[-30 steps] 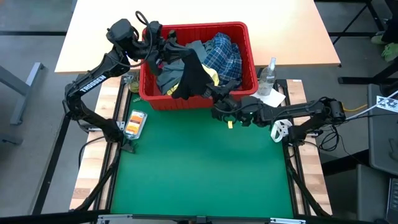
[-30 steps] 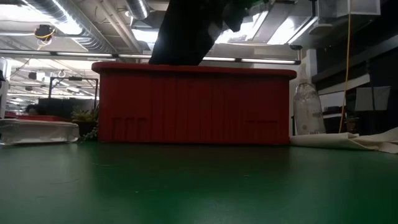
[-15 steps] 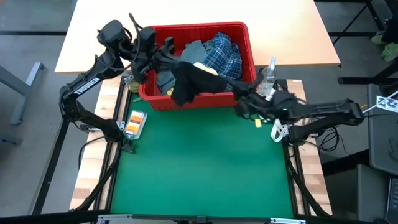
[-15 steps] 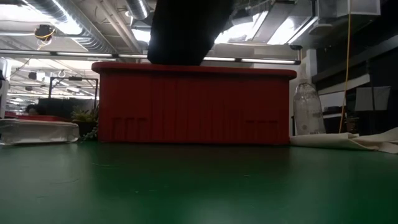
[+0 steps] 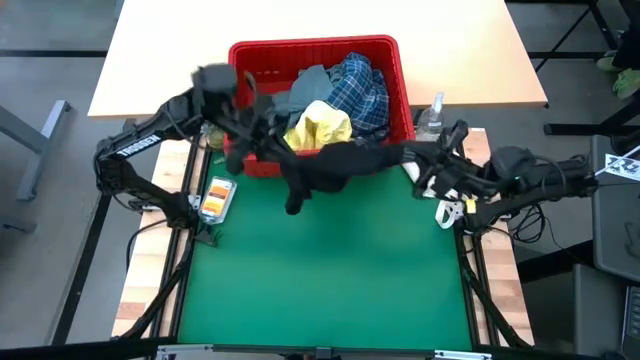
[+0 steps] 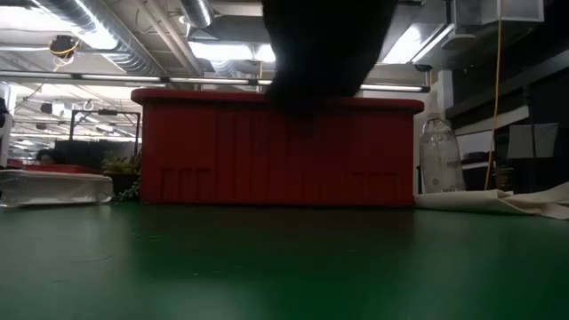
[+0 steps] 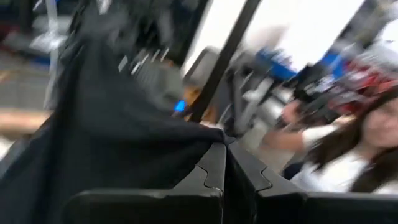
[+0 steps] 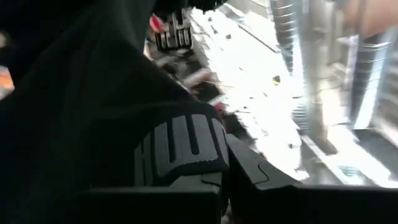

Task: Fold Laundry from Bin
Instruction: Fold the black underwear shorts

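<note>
My left jaws (image 5: 272,150) and right jaws (image 5: 418,160) each pinch an end of the dark navy garment (image 5: 330,168), stretched above the bin (image 5: 403,90) front rim (green bench (image 5: 330,270) beyond lies open).

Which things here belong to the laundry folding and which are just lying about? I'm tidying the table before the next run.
Job:
- dark navy garment, stretched between left gripper and right gripper
- red bin
- yellow garment
- plaid shirt
- grey-blue garment

Lying about:
- clear bottle
- white paper towel
- small packet
</note>
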You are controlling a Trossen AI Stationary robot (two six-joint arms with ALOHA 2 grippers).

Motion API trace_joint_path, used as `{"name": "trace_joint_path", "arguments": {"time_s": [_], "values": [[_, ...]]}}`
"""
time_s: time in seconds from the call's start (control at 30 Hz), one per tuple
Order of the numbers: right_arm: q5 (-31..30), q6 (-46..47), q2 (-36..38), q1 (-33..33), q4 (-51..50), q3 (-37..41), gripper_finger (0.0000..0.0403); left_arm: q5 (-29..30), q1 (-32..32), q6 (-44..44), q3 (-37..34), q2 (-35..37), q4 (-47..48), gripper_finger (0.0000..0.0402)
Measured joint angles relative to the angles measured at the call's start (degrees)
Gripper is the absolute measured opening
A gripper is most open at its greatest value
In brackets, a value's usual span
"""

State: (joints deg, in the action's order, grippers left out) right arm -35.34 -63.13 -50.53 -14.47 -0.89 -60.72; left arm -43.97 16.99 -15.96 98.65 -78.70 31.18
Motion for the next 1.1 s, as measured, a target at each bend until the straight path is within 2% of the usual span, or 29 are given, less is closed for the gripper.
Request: {"name": "trace_joint_path", "arguments": {"time_s": [0.13,0.23,0.4,0.57,0.77,0.93,1.1], "values": [[3.18,9.41,2.56,-2.26,-9.94,0.02,0.0003,13.48,-4.81,5.31,0.0,0.0,11.14,0.0],[7.33,17.54,3.57,-3.34,-17.56,0.04,0.0005,24.22,-9.14,7.41,-0.37,-0.02,15.87,0.0],[14.93,28.1,2.53,-4.95,-28.06,0.04,0.0003,36.79,-17.07,7.51,-5.6,-0.02,16.31,0.0],[15.29,31.77,0.66,-6.3,-29.26,0.06,0.0004,47.32,-22.66,4.11,-11.73,-0.07,14.42,0.0],[14.9,30.22,-1.44,-6.13,-22.52,0.08,0.0002,52.1,-24.63,2.64,-10.89,-0.09,14.36,0.0],[15.1,28.12,-1.4,-6.15,-15.48,0.06,0.0004,52.2,-24.5,3.29,-5.17,-0.07,14.91,0.0],[18.29,28.45,-0.6,-6.18,-15.03,0.06,0.0004,48.79,-25.44,4.18,-0.36,0.0,17.05,0.0]]}}
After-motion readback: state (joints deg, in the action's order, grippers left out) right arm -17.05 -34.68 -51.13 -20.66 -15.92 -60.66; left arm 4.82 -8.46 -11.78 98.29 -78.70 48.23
